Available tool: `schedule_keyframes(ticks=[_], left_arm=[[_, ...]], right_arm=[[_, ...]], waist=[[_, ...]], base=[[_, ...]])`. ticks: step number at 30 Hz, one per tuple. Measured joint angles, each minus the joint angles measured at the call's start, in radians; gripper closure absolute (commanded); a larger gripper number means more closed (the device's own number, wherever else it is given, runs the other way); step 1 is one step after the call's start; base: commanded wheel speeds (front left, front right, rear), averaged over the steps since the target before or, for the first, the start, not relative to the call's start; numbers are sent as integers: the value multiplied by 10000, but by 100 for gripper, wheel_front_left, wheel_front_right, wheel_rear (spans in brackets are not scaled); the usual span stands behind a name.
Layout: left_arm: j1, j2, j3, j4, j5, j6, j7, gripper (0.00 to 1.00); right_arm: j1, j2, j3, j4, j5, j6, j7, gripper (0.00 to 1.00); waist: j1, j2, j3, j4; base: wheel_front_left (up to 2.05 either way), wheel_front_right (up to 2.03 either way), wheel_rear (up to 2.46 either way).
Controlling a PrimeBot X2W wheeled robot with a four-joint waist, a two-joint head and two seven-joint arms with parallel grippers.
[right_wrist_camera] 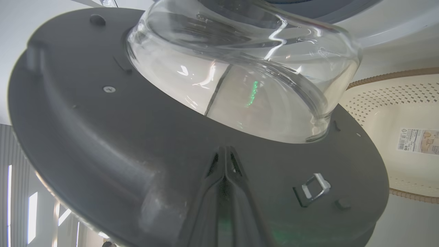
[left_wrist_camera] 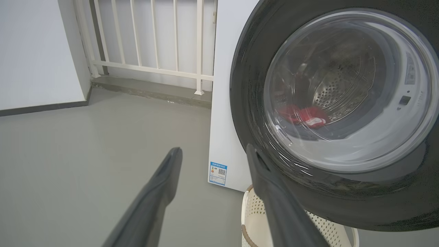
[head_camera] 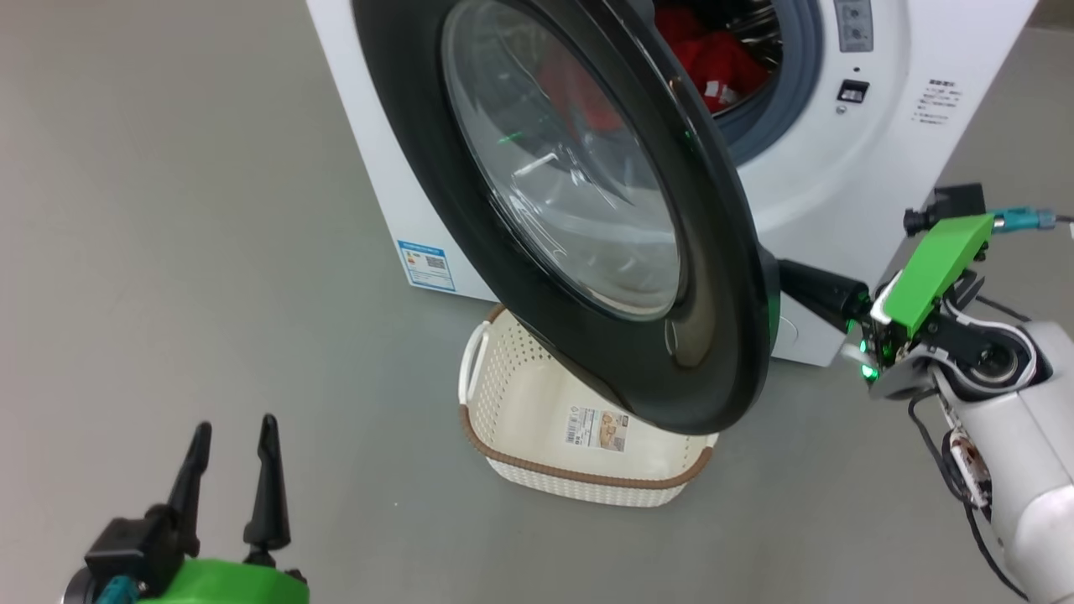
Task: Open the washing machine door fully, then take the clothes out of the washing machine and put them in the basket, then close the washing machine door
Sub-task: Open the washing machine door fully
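Observation:
The white washing machine (head_camera: pixel 839 184) stands with its black washing machine door (head_camera: pixel 730 252) swung partly out, glass bowl at its centre. Red clothes (head_camera: pixel 713 59) lie in the steel drum and also show through the glass as clothes (left_wrist_camera: pixel 301 115) in the left wrist view. Under the door, the cream basket (head_camera: pixel 579 476) sits on the floor. My right gripper (right_wrist_camera: pixel 225 152) is shut, its tips pressed against the door's (right_wrist_camera: pixel 103 144) inner face below the bowl; in the head view the right gripper (head_camera: pixel 793 277) reaches behind the door's edge. Low at the left, my left gripper (head_camera: pixel 233 436) is open and holds nothing.
A metal latch hook (right_wrist_camera: pixel 313 187) sticks out of the door's inner face right of my shut fingers. A white railing (left_wrist_camera: pixel 154 41) and a wall (left_wrist_camera: pixel 34 51) stand left of the machine. Grey floor (head_camera: pixel 168 252) spreads to the left of the machine and basket.

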Motion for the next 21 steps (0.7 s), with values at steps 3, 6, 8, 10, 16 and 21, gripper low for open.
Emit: schedule_keyframes(ticks=[3, 6, 8, 10, 16, 21], left_arm=[[179, 0, -2, 84, 117, -12, 0, 0], [230, 6, -2, 117, 136, -13, 0, 0], [305, 12, 2, 148, 136, -15, 0, 0], [337, 19, -4, 184, 138, -77, 0, 0], [337, 21, -25, 224, 142, -77, 0, 0], [337, 19, -54, 270, 213, -77, 0, 0]], right_arm=[[312, 13, -27, -203, 12, 0, 73, 100], [616, 61, -31, -439, 86, 0, 159, 100], [828, 111, -31, -602, 88, 0, 196, 100], [1031, 176, -33, -744, 113, 0, 203, 100], [1401, 305, -19, -1047, 159, 0, 293, 100], [1645, 393, -31, -1162, 280, 0, 368, 100]], waist=[[0, 0, -101, 144], [0, 0, -205, 293], [0, 0, -282, 380], [0, 0, -349, 463], [0, 0, -467, 700], [0, 0, -538, 904]], base=[[0, 0, 0], [0, 0, 0], [0, 0, 0], [0, 0, 0], [0, 0, 0], [0, 0, 0]])
